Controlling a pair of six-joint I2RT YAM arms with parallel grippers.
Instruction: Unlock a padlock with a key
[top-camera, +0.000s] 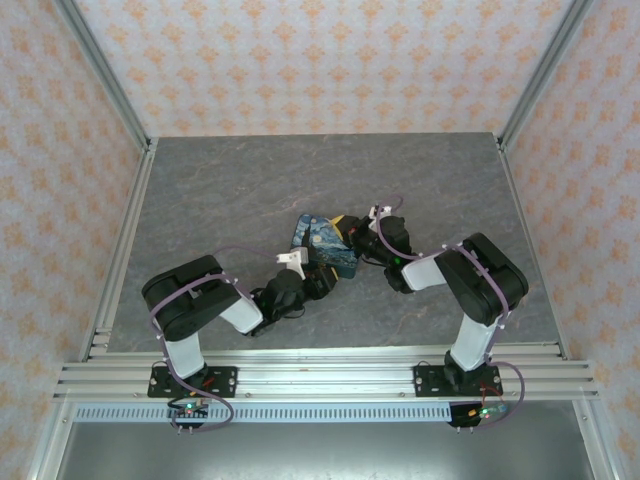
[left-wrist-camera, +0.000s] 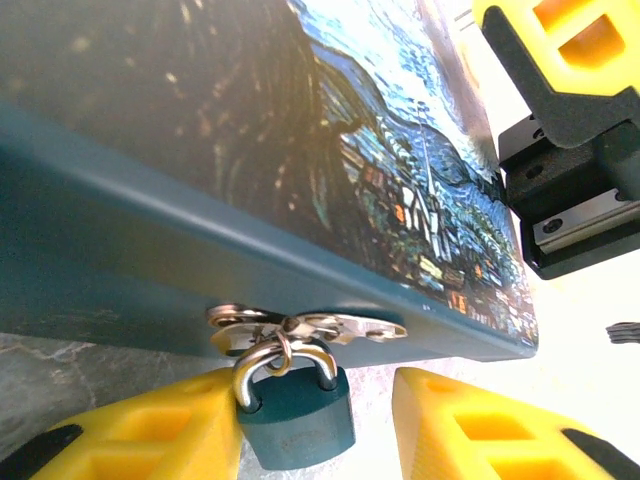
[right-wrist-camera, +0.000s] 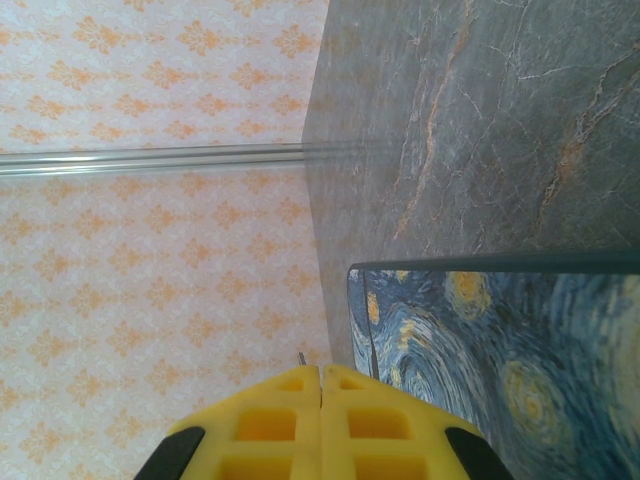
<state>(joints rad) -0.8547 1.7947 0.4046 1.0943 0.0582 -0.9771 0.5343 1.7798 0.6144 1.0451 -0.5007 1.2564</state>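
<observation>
Legible text, brands, numbers, signs: none.

1. Padlock (left-wrist-camera: 297, 425): small teal body hanging from a metal hasp (left-wrist-camera: 310, 327) on the box (left-wrist-camera: 300, 150). Faint marking on its face, too blurred to read.
2. Box lid: printed starry-night painting in blue and yellow swirls; no lettering can be made out.
3. Wall panels (right-wrist-camera: 150, 250): repeating orange ornament, pattern only.

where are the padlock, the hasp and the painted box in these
padlock (left-wrist-camera: 297, 425), left wrist view, on its teal body
hasp (left-wrist-camera: 355, 327), left wrist view, on the silver plate
painted box (top-camera: 322, 243), top external view, on its painted lid
</observation>
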